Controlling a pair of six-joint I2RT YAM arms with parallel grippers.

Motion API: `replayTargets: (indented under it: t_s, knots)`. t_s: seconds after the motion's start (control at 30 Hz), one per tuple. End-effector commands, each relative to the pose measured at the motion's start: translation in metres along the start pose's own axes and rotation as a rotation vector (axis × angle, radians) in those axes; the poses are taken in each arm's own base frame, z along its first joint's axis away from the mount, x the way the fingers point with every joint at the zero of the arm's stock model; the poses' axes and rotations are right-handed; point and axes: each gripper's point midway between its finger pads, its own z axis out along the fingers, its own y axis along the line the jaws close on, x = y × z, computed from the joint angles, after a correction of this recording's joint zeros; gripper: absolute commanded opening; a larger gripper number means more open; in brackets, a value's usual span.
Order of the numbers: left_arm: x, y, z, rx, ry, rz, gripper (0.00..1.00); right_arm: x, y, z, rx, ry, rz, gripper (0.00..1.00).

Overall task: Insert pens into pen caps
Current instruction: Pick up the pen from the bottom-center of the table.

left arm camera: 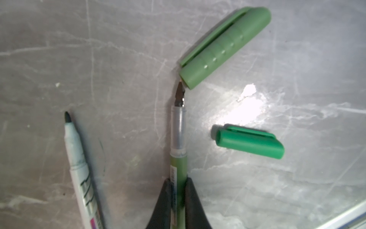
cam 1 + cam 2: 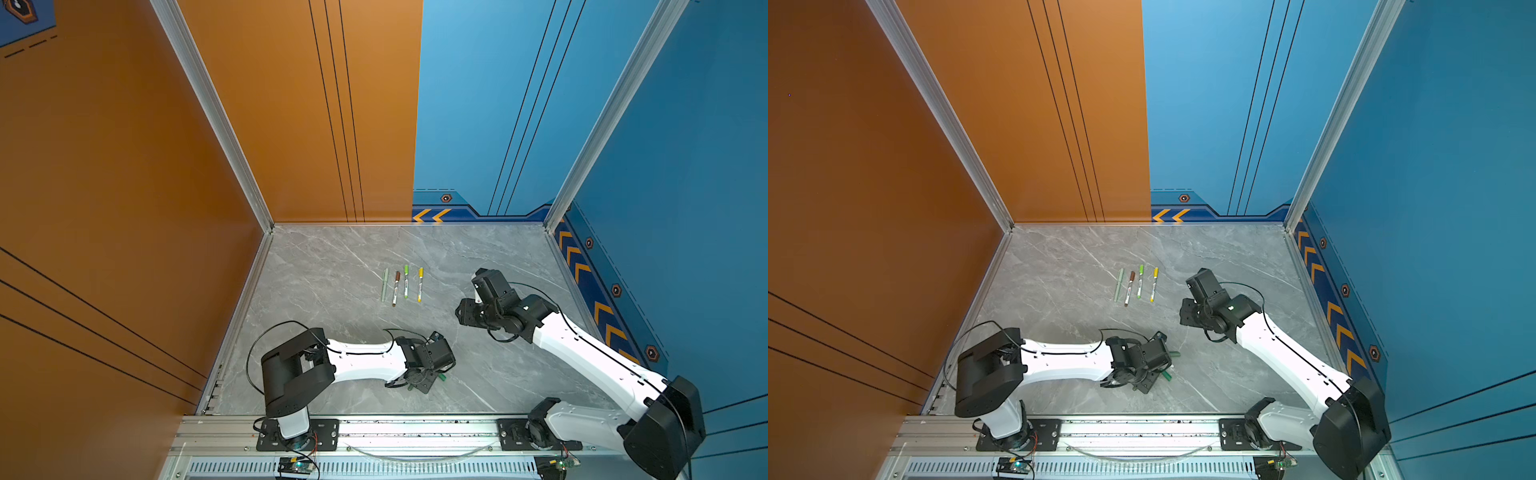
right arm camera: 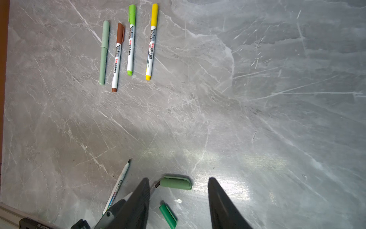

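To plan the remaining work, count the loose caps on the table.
2. A dull green cap lies at the tip of the pen gripped in the left tool. A brighter green cap lies beside it, not touching. More may lie out of view.

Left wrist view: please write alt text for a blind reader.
The left gripper is shut on a dark green pen, its nib at the mouth of a sage-green cap. A bright green cap and an uncapped white pen lie nearby.

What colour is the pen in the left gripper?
Dark green pen; the left wrist view shows it best.
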Motion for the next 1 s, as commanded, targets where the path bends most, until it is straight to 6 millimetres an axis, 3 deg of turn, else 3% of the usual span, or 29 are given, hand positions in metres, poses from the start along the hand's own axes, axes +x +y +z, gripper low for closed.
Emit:
replayTargets:
  t_s: [0.0,0.13,0.27,0.5,0.67,0.83,0.97]
  knots:
    - [0.018,0.01,0.012,-0.03,0.084,-0.008,0.06,-0.004,-0.009,-0.005,0.021,-0.033,0.006,0.5]
    - [0.014,0.015,0.011,-0.043,0.072,-0.011,0.0,-0.006,-0.014,-0.007,0.025,-0.047,0.017,0.5]
    - [-0.008,0.026,0.0,-0.058,0.005,-0.019,0.0,-0.014,-0.016,-0.014,0.012,-0.075,0.031,0.5]
    - [-0.092,0.021,-0.053,0.084,-0.254,-0.061,0.0,-0.032,-0.003,-0.03,-0.158,-0.168,0.098,0.52]
    - [-0.13,0.018,-0.086,0.246,-0.39,-0.107,0.0,-0.041,0.013,-0.039,-0.318,-0.205,0.145,0.55]
    - [-0.15,0.023,-0.104,0.38,-0.483,-0.18,0.0,-0.046,0.036,-0.043,-0.458,-0.214,0.144,0.59]
    - [-0.154,0.021,-0.114,0.417,-0.522,-0.184,0.0,-0.045,0.042,-0.028,-0.486,-0.183,0.159,0.61]
